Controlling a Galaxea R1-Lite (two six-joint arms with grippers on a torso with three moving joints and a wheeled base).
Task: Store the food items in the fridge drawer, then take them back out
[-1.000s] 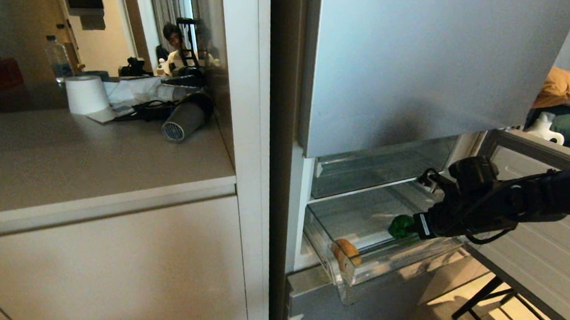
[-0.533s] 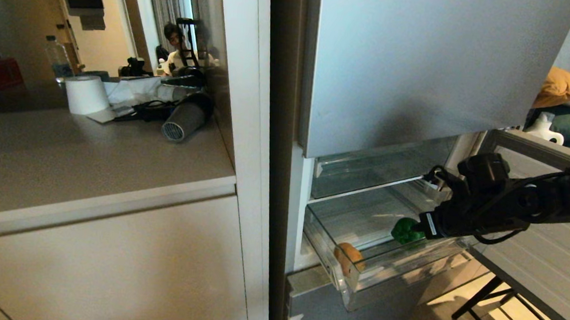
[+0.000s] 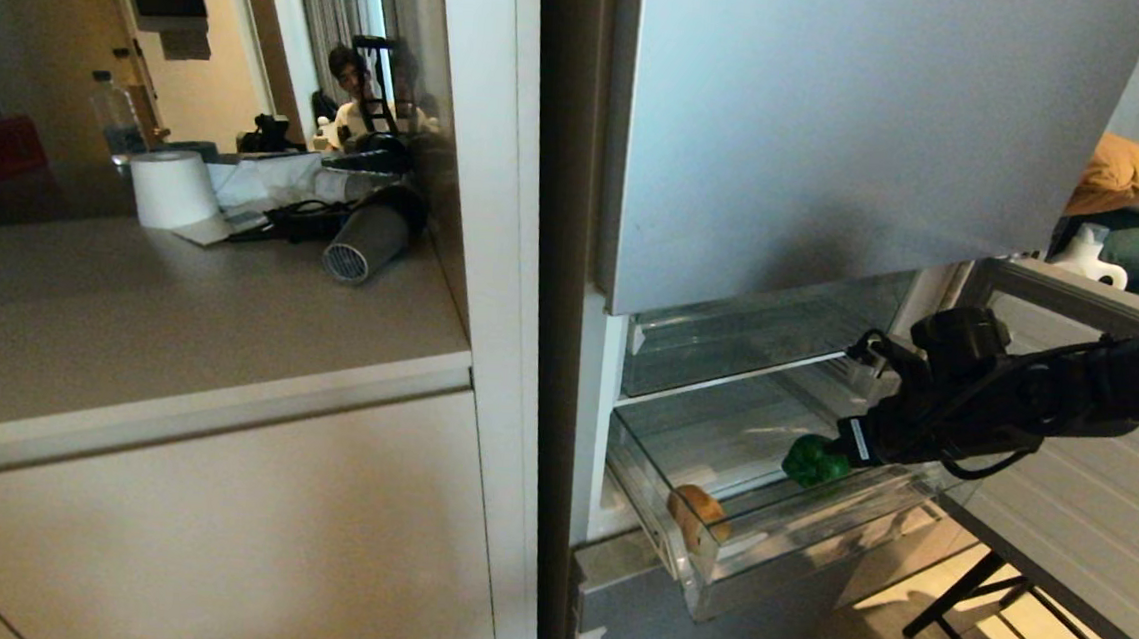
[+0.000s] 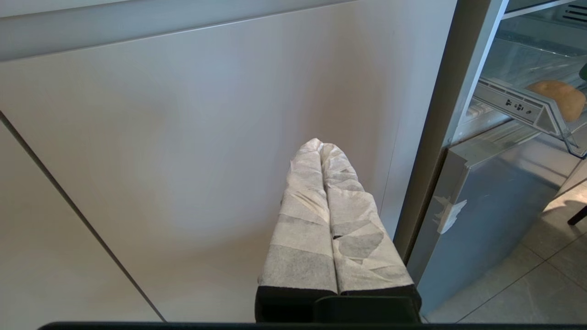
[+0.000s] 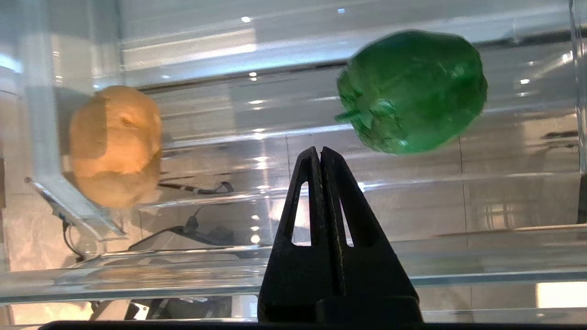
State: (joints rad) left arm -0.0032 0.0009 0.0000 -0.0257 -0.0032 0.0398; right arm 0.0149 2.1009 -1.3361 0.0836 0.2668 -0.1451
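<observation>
Currently the fridge drawer (image 3: 775,534) stands pulled out below the silver-grey fridge door (image 3: 843,128), so its contents can be reached from above. Both food items lie inside it: the potato (image 3: 697,509) rests at the front corner against the clear wall, and the green bell pepper (image 3: 813,461) lies well apart from it. The right end effector (image 5: 319,158) hangs inside the drawer just beside the pepper with fingers pressed together, holding nothing. The left end effector (image 4: 321,151), fingers also together, is parked facing the cabinet front (image 4: 183,137)
</observation>
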